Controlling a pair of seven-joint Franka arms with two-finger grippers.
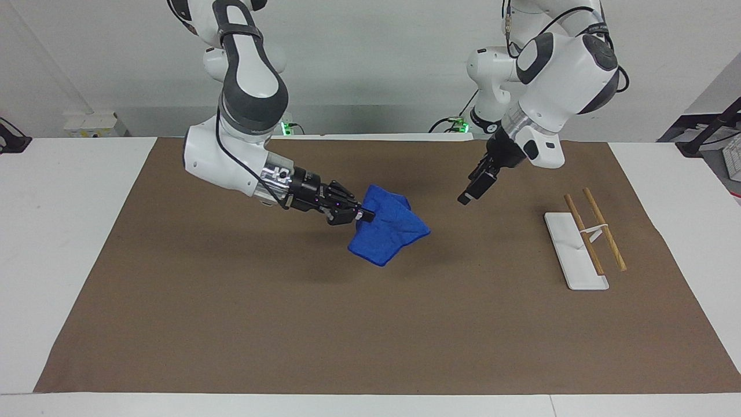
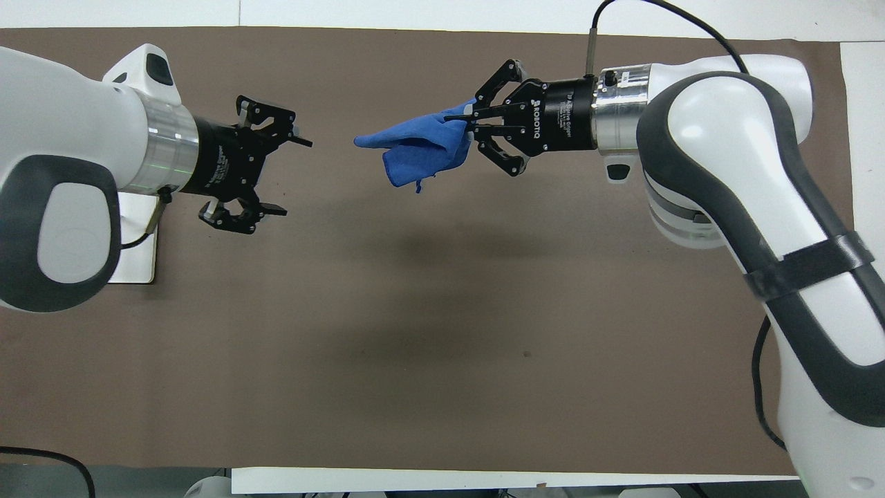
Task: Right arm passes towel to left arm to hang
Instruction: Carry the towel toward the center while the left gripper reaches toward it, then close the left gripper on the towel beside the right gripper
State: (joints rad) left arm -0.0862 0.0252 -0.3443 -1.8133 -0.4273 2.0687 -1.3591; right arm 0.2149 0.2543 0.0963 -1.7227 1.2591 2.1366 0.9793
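Note:
My right gripper is shut on one edge of the blue towel and holds it in the air over the middle of the brown mat. The towel hangs from the fingers toward the left arm's end. My left gripper is open and empty, raised over the mat and pointing at the towel, a short gap away from its free end.
A brown mat covers the table. A white base with two wooden rods stands toward the left arm's end; in the overhead view my left arm hides most of it.

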